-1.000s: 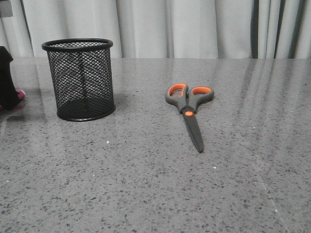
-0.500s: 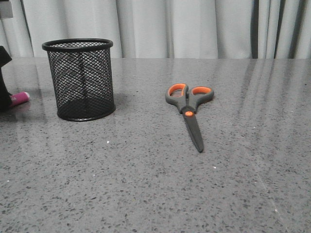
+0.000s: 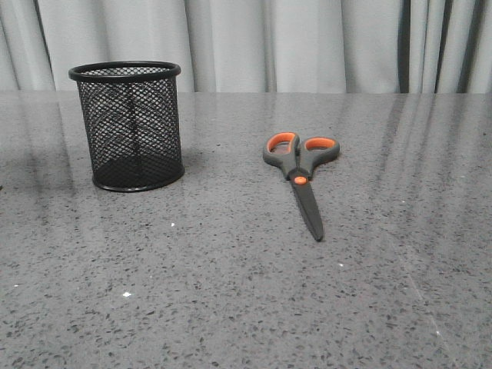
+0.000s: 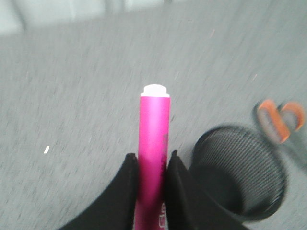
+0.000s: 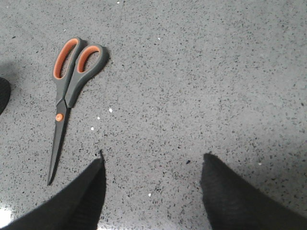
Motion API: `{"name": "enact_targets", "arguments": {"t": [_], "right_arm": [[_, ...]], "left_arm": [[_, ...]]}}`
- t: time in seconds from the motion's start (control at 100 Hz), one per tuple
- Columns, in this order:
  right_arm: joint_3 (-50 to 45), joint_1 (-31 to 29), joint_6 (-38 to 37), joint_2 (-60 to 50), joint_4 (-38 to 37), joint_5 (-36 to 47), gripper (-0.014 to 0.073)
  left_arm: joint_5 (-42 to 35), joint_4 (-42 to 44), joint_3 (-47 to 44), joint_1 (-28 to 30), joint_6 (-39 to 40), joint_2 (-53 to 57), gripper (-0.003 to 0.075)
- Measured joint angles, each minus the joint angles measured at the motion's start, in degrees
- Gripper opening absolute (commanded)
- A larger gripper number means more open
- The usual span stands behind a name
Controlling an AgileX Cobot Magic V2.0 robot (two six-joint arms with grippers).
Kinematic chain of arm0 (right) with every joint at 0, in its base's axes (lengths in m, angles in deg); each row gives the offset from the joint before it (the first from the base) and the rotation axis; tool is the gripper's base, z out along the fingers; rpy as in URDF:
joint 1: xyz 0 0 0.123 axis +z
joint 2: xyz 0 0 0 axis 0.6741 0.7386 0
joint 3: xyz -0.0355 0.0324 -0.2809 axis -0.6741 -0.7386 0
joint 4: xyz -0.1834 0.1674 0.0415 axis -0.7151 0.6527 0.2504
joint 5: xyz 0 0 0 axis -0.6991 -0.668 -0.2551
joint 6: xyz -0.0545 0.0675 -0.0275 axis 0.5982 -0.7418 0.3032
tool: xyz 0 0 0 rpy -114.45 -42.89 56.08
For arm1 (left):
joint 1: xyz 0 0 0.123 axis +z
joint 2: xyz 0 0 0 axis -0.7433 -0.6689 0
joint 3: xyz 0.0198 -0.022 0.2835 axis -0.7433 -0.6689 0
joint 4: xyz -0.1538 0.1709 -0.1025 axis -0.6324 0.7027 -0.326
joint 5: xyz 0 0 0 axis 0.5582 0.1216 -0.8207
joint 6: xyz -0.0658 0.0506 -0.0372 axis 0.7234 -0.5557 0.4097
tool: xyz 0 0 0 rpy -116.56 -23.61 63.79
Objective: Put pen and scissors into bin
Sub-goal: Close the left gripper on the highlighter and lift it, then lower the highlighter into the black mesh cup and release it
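Grey speckled tabletop [image 3: 231, 307] w/ pale curtains [image 3: 269, 42] behind was the setting. Pen [image 4: 154, 143], magenta w/ a white end tip, sat pinched between the fingers of the left claw [image 4: 152, 165], held above the tabletop and just beside the mouth of the bin [image 4: 239, 178]; wrist view was blurred. It looked light, stiff and smooth-barrelled, so prob. slippery — a firm pinch around the mid-barrel seemed right, and that's roughly where it was gripped. Scissors [image 3: 300, 169] lay flat on the tabletop, well apart from the bin, blades shut, handles toward the curtains. Judged heavier, rigid, thin and low-lying; best hold prob. across the handles or at the pivot, not the slim blades. Right claw [image 5: 151, 187] hovered partly open, nothing in it, near the scissors but not over them.
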Motion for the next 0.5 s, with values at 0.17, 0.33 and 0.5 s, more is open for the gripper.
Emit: {"name": "enact_targets", "arguments": {"t": [0.17, 0.33, 0.5], "right_arm": [[0.0, 0.0, 0.0, 0.0, 0.0, 0.0, 0.0393], [0.0, 0.0, 0.0, 0.0, 0.0, 0.0, 0.0393], [0.0, 0.0, 0.0, 0.0, 0.0, 0.0, 0.0393]], "left_arm": [[-4.2, -16.8, -1.6, -1.5, -13.3, 0.9, -0.0022], [-11.0, -25.2, -3.6, -6.3, -22.2, 0.4, -0.0022], [-14.0, -27.0, -3.7, -11.4, -24.4, -2.7, -0.0022]]}}
